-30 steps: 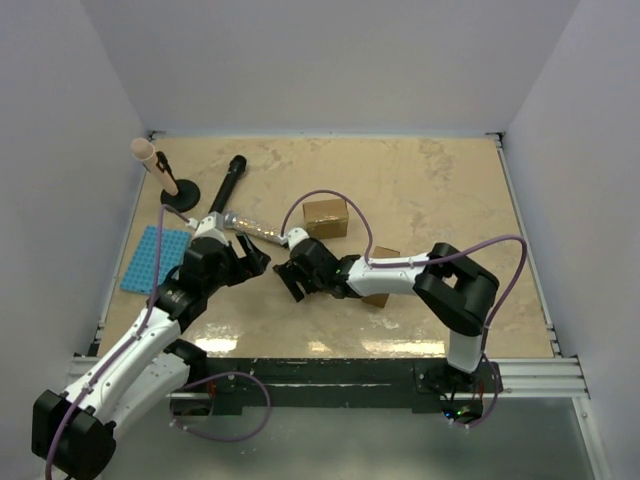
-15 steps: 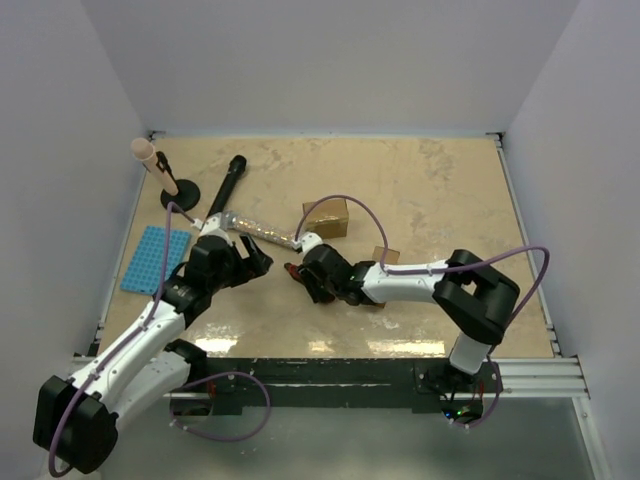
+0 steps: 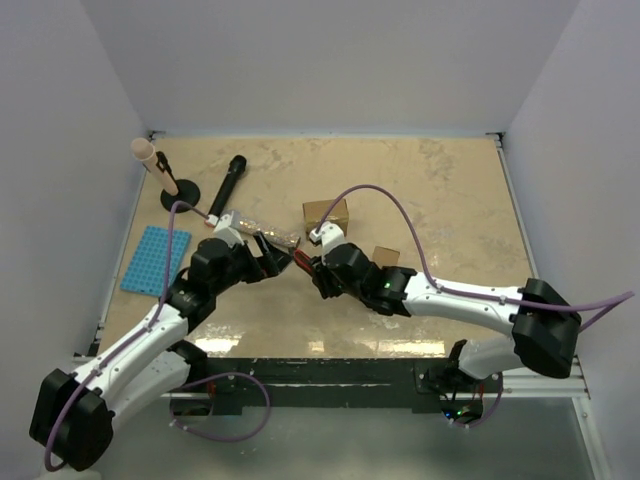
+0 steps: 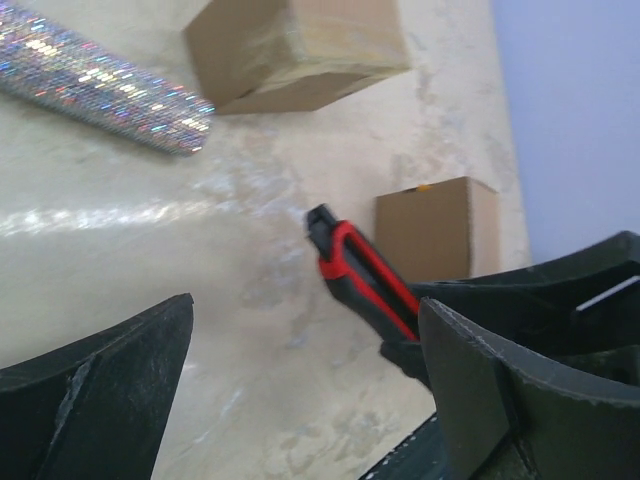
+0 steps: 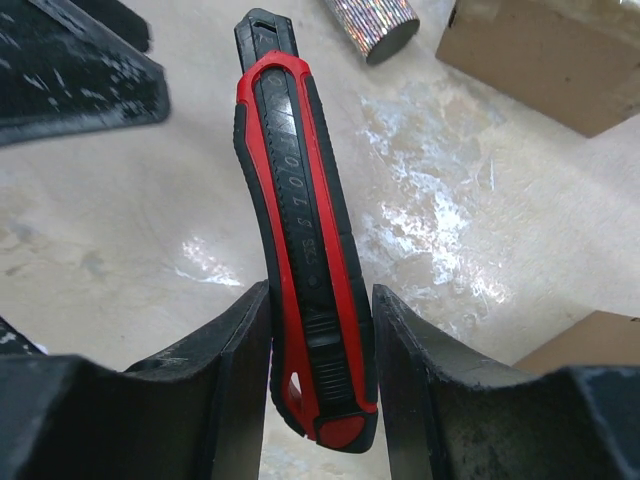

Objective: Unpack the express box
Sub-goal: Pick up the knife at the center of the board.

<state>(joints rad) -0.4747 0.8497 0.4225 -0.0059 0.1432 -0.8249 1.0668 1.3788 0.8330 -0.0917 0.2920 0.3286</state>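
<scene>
Since a second ago the right hand point(image 5: 322, 295) has closed on a red and black knife point(image 5: 300, 230) and lifted it off the table. The fingers pinch the knife by its sides near the tail end, and the nose sticks out ahead of the hand. The left hand point(image 4: 305, 320) has drifted in towards it and stands wide open, holding nothing, with the knife's nose just in front of it.

From where I stand the box point(image 3: 326, 213) sits just beyond the right hand, flat on the tabletop point(image 3: 440, 190), touched by neither hand. A small box point(image 3: 385, 255) lies beside the right wrist, on its outer side. I can't tell which of the two is the one to open. A glittery tube point(image 4: 110, 85) lies ahead of the left hand, close to the box.

The knife looks stiff and light, and its ribbed rubbery body should sit firmly in that pinch. I see no blade out at the nose yet. The box looks like plain cardboard, probably light, with walls that give under pressure. I'd expect it to skate on that glossy surface under a cut. The open hand would do best pressing on its lid or clamping its two side walls, away from the seam.
</scene>
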